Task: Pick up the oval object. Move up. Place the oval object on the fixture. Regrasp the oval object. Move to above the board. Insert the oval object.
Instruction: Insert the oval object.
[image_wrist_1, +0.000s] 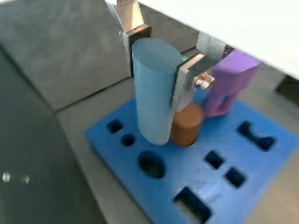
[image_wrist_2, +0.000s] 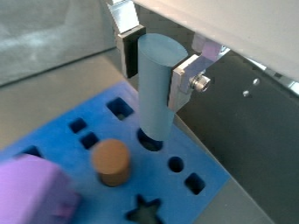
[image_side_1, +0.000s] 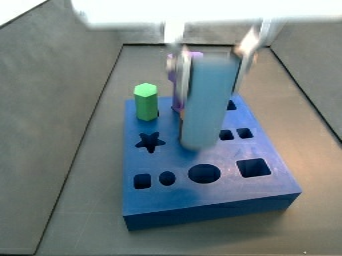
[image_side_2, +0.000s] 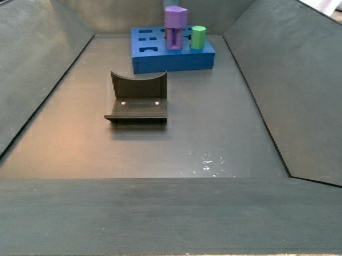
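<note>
Above the board (image_wrist_1: 128, 144), in a wrist view, the end effector (image_wrist_1: 163, 54) gripped the oval object (image_wrist_1: 156, 92) upright; only the insert step seemed left. In a wrist view, its tip (image_wrist_2: 156, 131) met an oval hole. A side view blurred the fingers. The fixture (image_side_2: 136, 100) stood empty; the end effector was missing there.

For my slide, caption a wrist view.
Gripper holds the oval object upright over the board.

Oval object (image_wrist_2: 156, 83) in hand (image_wrist_2: 158, 61), upright over board (image_wrist_2: 216, 171).
</note>
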